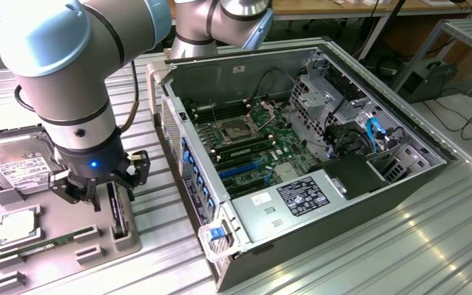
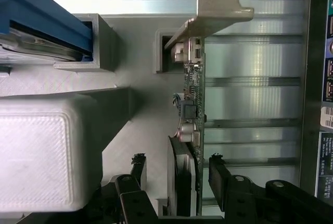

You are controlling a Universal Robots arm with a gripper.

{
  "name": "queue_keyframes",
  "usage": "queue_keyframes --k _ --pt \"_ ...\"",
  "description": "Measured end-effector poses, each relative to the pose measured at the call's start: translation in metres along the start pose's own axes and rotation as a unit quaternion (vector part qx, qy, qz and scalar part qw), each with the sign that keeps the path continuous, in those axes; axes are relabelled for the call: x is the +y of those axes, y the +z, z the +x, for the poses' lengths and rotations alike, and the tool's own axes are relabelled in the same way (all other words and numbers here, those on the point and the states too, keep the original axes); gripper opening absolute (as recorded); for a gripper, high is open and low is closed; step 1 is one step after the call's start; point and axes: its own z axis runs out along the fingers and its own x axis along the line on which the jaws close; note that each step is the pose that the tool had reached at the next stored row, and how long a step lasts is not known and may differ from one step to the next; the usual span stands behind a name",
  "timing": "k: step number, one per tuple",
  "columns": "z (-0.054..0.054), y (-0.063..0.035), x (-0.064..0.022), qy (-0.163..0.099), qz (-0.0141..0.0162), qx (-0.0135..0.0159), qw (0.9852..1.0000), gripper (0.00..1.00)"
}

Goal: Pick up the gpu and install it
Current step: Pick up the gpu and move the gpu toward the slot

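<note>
The gpu (image 1: 118, 214) stands on edge in a slot of the grey holder tray (image 1: 59, 212) at the exterior view's left, a thin dark card. In the wrist view the gpu (image 2: 193, 104) runs lengthwise, with its silver bracket (image 2: 216, 8) at the far end and its fan housing near the fingers. My gripper (image 1: 101, 187) hangs right over it. The gripper (image 2: 177, 160) is open, one black finger (image 2: 222, 182) on each side of the card, and neither touches it.
The open computer case (image 1: 302, 153) lies on its side beside the tray, its motherboard (image 1: 248, 150) exposed. A silver hard drive (image 1: 15, 163) and a green memory stick (image 1: 47, 243) sit in the tray. A white block (image 2: 36, 151) stands close to the gripper. The table is ribbed metal.
</note>
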Motion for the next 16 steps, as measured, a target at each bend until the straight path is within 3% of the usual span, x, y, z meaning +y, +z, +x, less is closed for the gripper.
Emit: queue_keyframes --k 3,5,9,10,14,15,16 --pt "0.0 0.0002 -0.0014 0.0 0.0 0.0001 1.0 0.59" --pt "0.0 0.0002 -0.0019 0.0 0.0001 0.0001 1.0 0.45" --pt "-0.0002 0.0003 -0.0056 0.0 -0.0001 0.0001 1.0 0.44" --pt "-0.0002 0.0003 -0.0057 0.0 -0.0001 0.0001 1.0 0.36" --pt "-0.0008 0.0004 -0.0059 0.0 -0.0001 0.0 1.0 0.35" --pt "-0.001 0.0004 -0.0059 0.0 -0.0001 0.0001 1.0 0.28" --pt "-0.0011 0.0004 -0.0059 0.0 -0.0001 0.0001 1.0 0.28"
